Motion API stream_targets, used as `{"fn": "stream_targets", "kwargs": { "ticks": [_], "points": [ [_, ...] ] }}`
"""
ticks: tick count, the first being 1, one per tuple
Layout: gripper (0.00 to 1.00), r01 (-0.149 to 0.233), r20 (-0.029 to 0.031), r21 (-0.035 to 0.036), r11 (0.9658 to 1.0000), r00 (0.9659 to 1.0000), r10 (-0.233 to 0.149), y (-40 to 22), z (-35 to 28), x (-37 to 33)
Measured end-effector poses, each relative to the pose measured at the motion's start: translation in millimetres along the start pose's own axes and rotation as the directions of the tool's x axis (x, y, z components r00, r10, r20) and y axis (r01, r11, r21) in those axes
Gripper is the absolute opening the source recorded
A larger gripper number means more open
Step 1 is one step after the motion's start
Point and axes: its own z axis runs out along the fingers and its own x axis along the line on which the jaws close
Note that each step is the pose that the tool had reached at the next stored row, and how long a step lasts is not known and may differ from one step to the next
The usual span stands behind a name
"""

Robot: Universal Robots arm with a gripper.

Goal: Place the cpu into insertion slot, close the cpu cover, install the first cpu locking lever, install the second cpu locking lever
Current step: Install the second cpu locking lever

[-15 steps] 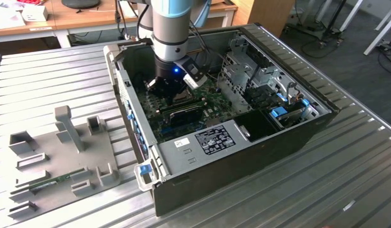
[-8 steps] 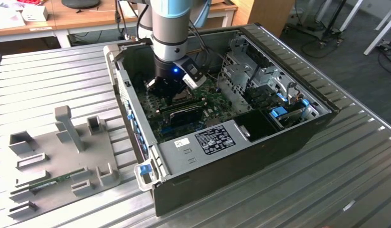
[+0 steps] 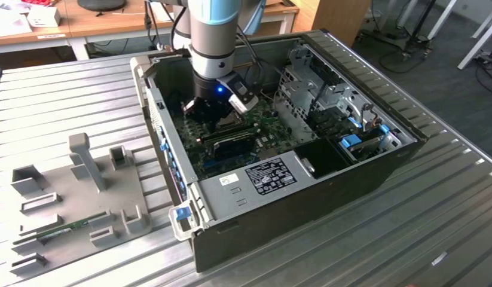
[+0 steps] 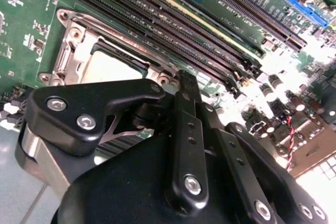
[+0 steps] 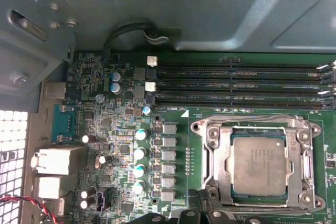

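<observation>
One cpu [image 5: 260, 165] inside closed cpu cover [image 5: 210, 145]

The cpu [image 5: 260, 165] is a small flat square chip with a dull grey-brown metal top, lying flat and level inside the insertion slot [image 5: 227, 179], its top face up. In the second wrist view the cpu [image 4: 113, 66] shows pale under glare, partly hidden. The insertion slot is a square socket with a silver metal rim, set in the green motherboard [image 5: 176, 116] just beside the long black memory slots [image 5: 236, 85]. The cpu cover [image 5: 257, 124], a thin silver frame with a large square window, lies down flat around the chip, framing it on all 4 sides.
</observation>
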Motion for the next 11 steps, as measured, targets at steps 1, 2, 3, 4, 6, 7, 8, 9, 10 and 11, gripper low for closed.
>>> {"fn": "stream_targets", "kwargs": {
  "ticks": [1,2,3,4,6,7,8,9,10,11],
  "points": [
    [0.10,0.000,0.0000,-0.0010,1.0000,1.0000,0.000,0.0,0.3,0.1],
    [0.10,0.000,0.0000,-0.0021,1.0000,1.0000,0.000,0.0,0.7,0.2],
    [0.10,0.000,0.0001,-0.0034,1.0000,1.0000,0.000,-0.1,1.3,0.2],
    [0.10,0.000,0.0001,-0.0039,1.0000,1.0000,0.000,-0.1,2.0,0.2],
    [0.10,0.000,-0.0001,-0.0037,1.0000,1.0000,0.000,-0.2,2.5,0.3],
    [0.10,0.000,-0.0002,-0.0035,1.0000,1.0000,0.000,-0.3,2.6,0.3],
    [0.10,0.000,-0.0003,-0.0035,1.0000,1.0000,0.000,-0.2,2.7,0.3],
    [0.10,0.000,-0.0002,-0.0035,1.0000,1.0000,0.000,-0.2,2.8,0.3],
    [0.10,0.000,-0.0001,-0.0037,1.0000,1.0000,0.000,-0.2,3.0,0.3],
    [0.10,0.000,-0.0001,-0.0037,1.0000,1.0000,0.000,-0.2,3.0,0.3]
  ]
}}
